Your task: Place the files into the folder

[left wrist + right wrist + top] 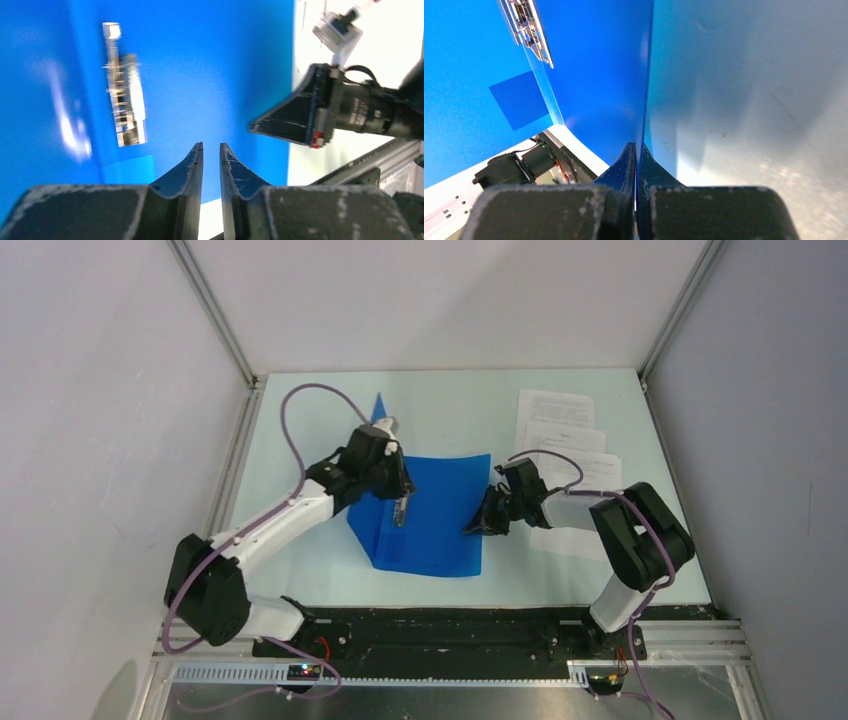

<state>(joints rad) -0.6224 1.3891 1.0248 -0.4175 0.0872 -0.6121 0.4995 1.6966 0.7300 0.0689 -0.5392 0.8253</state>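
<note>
Right claw (pixel 636 150) pinches the right edge of the open blue folder (pixel 440 520) between the arms, left claw (pixel 211 150) hovers slightly parted and empty above it, papers (pixel 560 425) lie outside, far right, so nothing filed yet.

This is a robotics lab test cell, not a lived-in room. Plain white panels (pixel 430 300) held by aluminium posts (pixel 215 310) box in a pale surface (pixel 440 410). A left arm (pixel 290 515) and a right arm (pixel 640 530) are bolted to a black plate (pixel 450 628) at its near edge. Purple cables (pixel 287 435) loop along them, and a slotted metal rail (pixel 240 673) runs in front. A blue folder (pixel 440 525) and printed sheets (pixel 555 415) lie on the surface.
</note>
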